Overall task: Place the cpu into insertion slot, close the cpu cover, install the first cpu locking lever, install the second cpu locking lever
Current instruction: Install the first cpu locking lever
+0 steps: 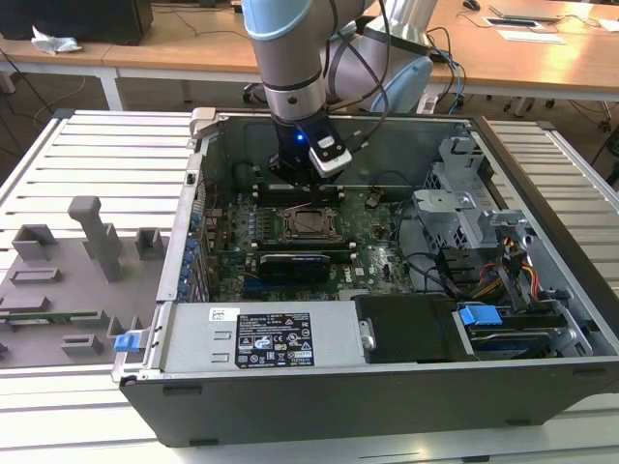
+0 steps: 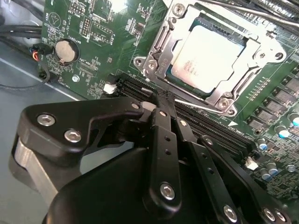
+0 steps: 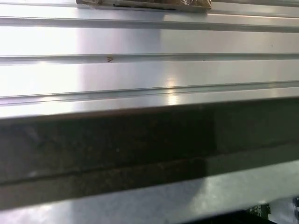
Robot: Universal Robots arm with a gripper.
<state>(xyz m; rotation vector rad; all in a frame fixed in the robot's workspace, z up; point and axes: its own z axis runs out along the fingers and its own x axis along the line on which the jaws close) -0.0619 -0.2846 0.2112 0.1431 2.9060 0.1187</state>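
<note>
In the second wrist view the cpu [image 2: 208, 58] lies silver face up in the insertion slot [image 2: 174, 74]. The silver cpu cover [image 2: 161, 46] is folded down around it as a frame. My gripper [image 2: 162, 101] is shut, its black fingers [image 2: 163, 126] pressed together just beside the socket. A thin silver locking lever [image 2: 198, 104] runs along the socket's near edge from the fingertips; whether it is pinched I cannot tell. Another thin lever [image 2: 247, 11] runs past the far side. In the exterior view my gripper [image 1: 302, 186] hangs low over the board just behind the socket [image 1: 311, 224].
The open computer case [image 1: 319, 387] lies on a ribbed metal table [image 3: 149, 42]. A drive cage [image 1: 464, 208] and cables sit on the exterior view's right, a silver-grey power supply [image 1: 271, 338] in front. A grey fixture tray [image 1: 68, 280] lies on the exterior view's left.
</note>
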